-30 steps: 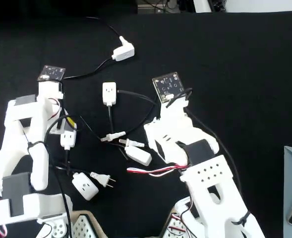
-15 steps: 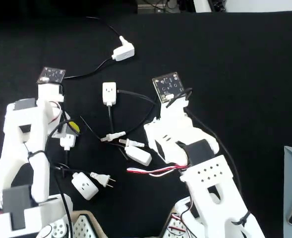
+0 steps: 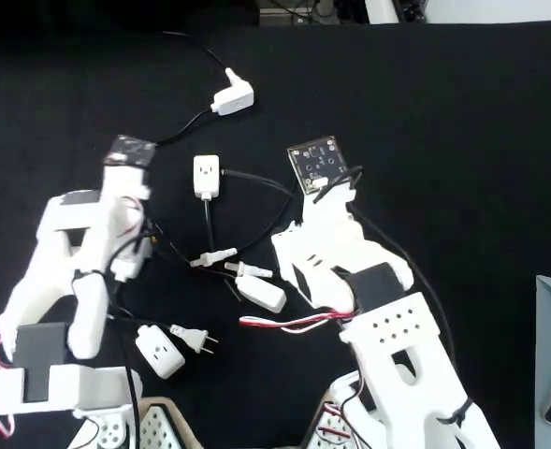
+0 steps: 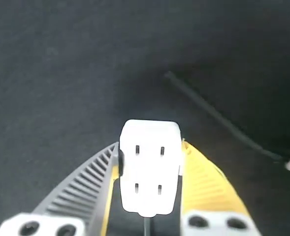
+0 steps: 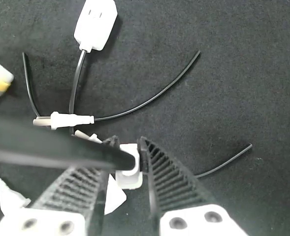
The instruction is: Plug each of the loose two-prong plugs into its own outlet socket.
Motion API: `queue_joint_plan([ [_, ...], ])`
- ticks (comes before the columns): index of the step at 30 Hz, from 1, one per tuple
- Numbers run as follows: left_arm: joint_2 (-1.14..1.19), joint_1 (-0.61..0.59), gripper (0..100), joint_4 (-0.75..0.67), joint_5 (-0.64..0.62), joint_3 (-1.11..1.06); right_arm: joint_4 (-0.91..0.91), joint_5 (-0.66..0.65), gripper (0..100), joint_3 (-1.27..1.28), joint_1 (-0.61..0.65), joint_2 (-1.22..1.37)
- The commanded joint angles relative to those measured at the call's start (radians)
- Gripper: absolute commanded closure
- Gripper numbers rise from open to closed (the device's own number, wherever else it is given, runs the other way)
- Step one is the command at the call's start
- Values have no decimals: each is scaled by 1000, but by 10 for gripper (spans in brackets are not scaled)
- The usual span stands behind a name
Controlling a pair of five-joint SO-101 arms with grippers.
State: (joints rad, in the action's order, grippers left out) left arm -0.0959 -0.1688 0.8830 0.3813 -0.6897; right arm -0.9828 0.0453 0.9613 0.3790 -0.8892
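1. Weight seems slight: each white plastic body looks rigid and smooth, so it may slip or twist, and the springy black cords (image 5: 157,96) could tug it
2. Left gripper (image 4: 149,147), low in the left wrist view, is clamped on an outlet socket (image 4: 148,169) by its flat sides, with the slotted face clear, which looks a sound hold
3. Right gripper (image 5: 127,143) pinches a white plug (image 5: 130,176) at lower centre of the right wrist view; its prongs are hidden there
4. Loose plug (image 3: 214,257) lies mid-frame in the high view, with a second socket (image 3: 206,176) above it
5. Judgement: grasp plugs on the body behind the thin prongs, never the prongs or cord
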Motion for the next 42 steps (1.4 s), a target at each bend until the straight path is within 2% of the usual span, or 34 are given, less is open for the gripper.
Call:
queue_joint_plan([
  [1,-6,85,927,-6,-6,-13,2,0,986,-8,-14,-21],
  [5,-6,162,927,-6,5,-41,2,0,986,-8,-14,-21],
  [7,-6,188,916,-3,63,-59,2,0,986,-8,-14,-21],
  [9,-6,197,845,34,117,-67,2,-2,986,-8,-14,-21],
  [12,-8,166,755,71,94,-38,2,-2,986,-10,-14,-21],
  [16,-9,113,755,84,87,24,3,-2,986,-10,-15,-21],
  [19,-49,93,755,153,91,68,5,-2,986,-15,-15,-21],
  [25,-275,44,755,269,68,94,95,-2,986,-5,-9,-13],
  [28,-402,2,751,281,6,65,129,-40,986,-4,26,-13],
  [33,-577,-107,752,276,-61,-35,133,-123,986,-10,164,13],
  [39,-724,-303,755,273,-196,-159,253,-212,986,-62,285,189],
  [42,-775,-430,752,272,-213,-232,290,-292,986,-117,322,308],
])
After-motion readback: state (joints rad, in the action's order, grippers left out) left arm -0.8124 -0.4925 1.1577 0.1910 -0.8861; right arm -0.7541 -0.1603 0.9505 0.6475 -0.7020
